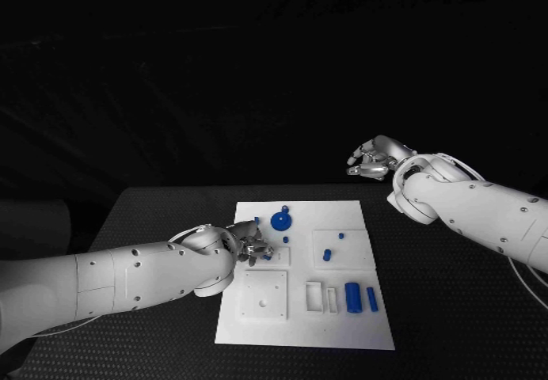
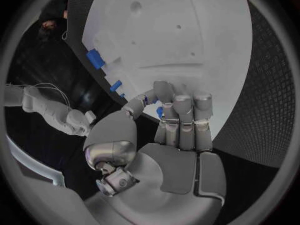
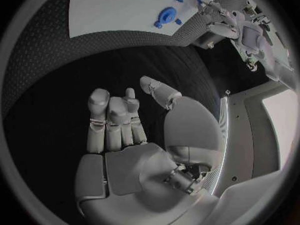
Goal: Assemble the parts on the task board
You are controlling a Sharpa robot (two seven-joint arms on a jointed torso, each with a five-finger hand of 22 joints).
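The white task board (image 1: 343, 332) lies in the middle of the table. Over its left part, my left hand (image 1: 253, 245) has its fingers curled. In the left wrist view, thumb and finger pinch a small blue part (image 2: 160, 110) just above the board (image 2: 187, 30). A blue round disc (image 1: 281, 222) lies at the board's far end, with small blue pegs (image 1: 327, 255) near the middle. Two blue cylinders (image 1: 361, 298) lie side by side at the near right. My right hand (image 1: 377, 158) is raised beyond the table's far right edge; its fingers (image 3: 112, 120) are loosely bent, the thumb apart, holding nothing.
White raised blocks and frames (image 1: 264, 295) stand on the board's near half, one of them a square plate with holes. The black table (image 1: 445, 293) lies bare to the right of the board. The right wrist view looks back at the board (image 3: 112, 10) and the blue disc (image 3: 165, 16).
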